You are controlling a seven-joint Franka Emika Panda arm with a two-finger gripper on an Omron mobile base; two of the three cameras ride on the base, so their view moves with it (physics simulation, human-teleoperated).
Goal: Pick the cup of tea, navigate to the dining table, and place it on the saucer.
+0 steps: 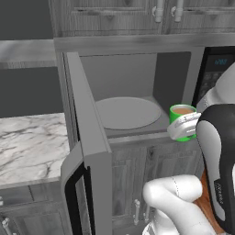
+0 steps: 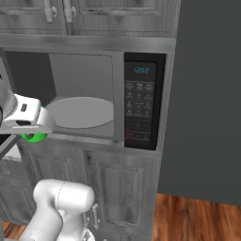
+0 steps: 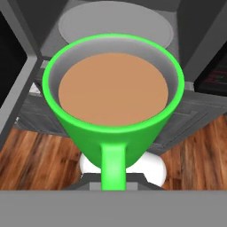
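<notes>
The cup of tea [image 3: 113,97] is bright green with a white inner rim and brown liquid, its handle pointing at the hand camera. It hangs upright in the air just in front of the open microwave, above the wooden floor. My gripper [image 1: 184,131] is shut on the cup of tea [image 1: 182,117] from the near side, at the right end of the microwave opening. In the right base view, a little of the green cup [image 2: 34,137] shows under the white hand [image 2: 28,117]. The dining table and the saucer are out of view.
The microwave door [image 1: 87,151] stands wide open to the left of the arm. The grey turntable [image 1: 127,112] lies inside the microwave, and its control panel [image 2: 140,101] is on the right. A marble kitchen counter [image 1: 27,142] lies at the left, a dark wall [image 2: 207,94] at the right.
</notes>
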